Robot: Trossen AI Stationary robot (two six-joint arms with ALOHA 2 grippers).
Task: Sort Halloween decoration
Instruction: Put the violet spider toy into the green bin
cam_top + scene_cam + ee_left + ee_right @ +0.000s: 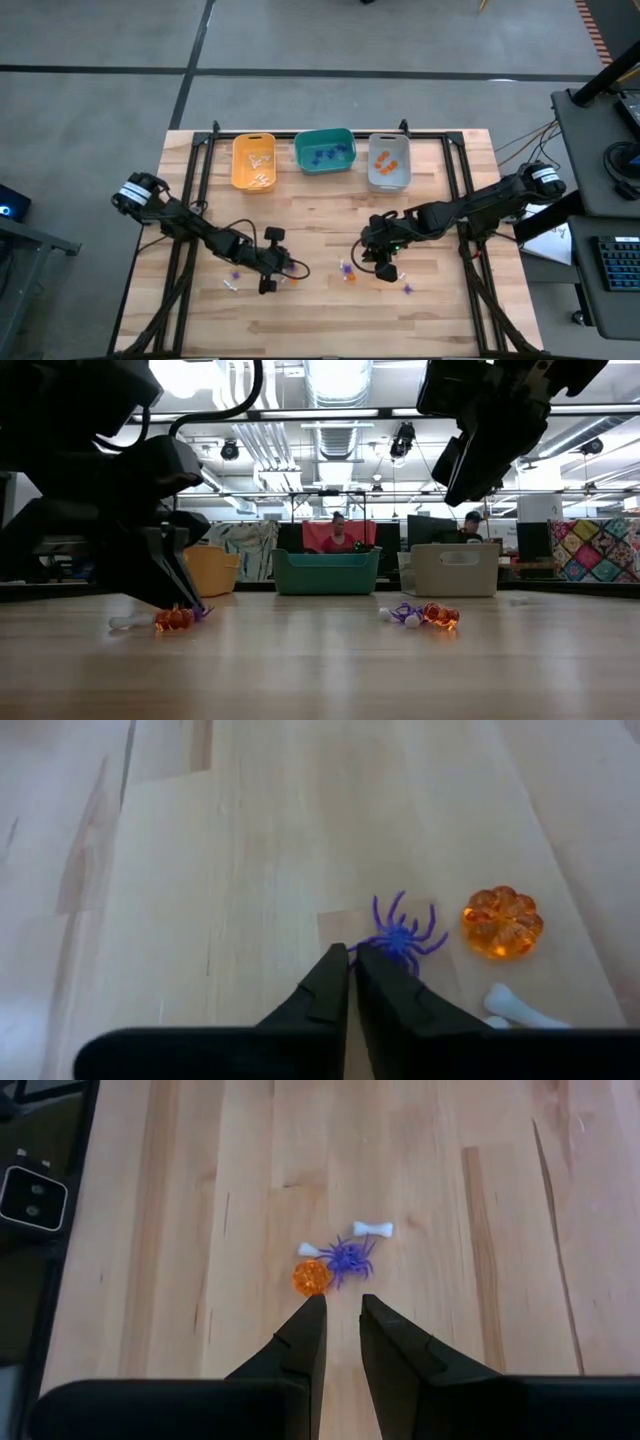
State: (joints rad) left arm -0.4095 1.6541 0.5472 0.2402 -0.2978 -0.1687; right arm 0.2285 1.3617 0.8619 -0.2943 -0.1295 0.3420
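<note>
You have three bins [323, 151] in a row along the far edge of the table [320, 310]. Nearer you than the bins lie two trinket clusters: one [288, 275] at the left end effector [270, 272], the other [347, 270] just beside the right end effector [378, 262].

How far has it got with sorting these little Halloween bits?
Partly done. The yellow bin holds white pieces, the teal bin blue ones, the grey bin orange ones. Now the left pincer has shut at a purple spider; whether it grips it is unclear. Left: a pumpkin, a bone, the cluster below the right pincer, and stray spiders and bones.
</note>
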